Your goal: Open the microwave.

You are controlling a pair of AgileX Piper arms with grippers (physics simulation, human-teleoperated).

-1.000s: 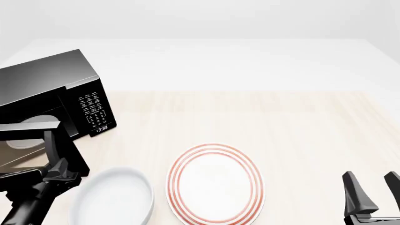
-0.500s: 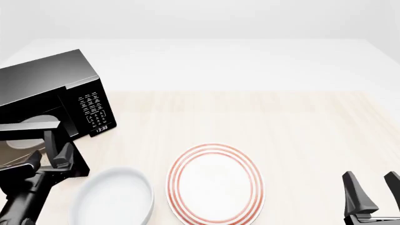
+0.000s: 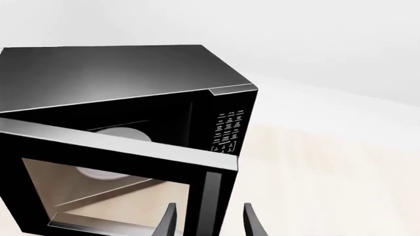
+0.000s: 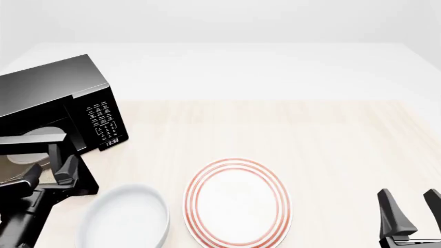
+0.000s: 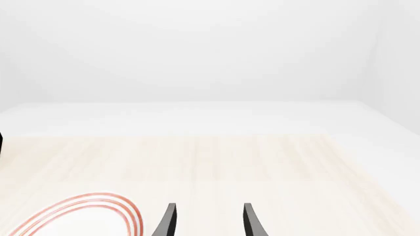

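The large black boxy microwave [image 4: 59, 106] fills the table's [image 4: 331, 139] far-left corner, its door swung out toward the near edge. A white round bowl [image 4: 124, 217] and red-ringed white plate [image 4: 238, 202] crowd the near edge. The table's right half lies bare.

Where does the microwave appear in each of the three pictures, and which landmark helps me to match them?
Front view: the microwave stands at the left edge, its door swung partly open toward the left gripper.
Left wrist view: it fills the left and middle of the picture, the open door nearest the camera.
Right wrist view: only a thin dark sliver at the left edge, too small to name.
Shared landmark: the white-marked button panel.
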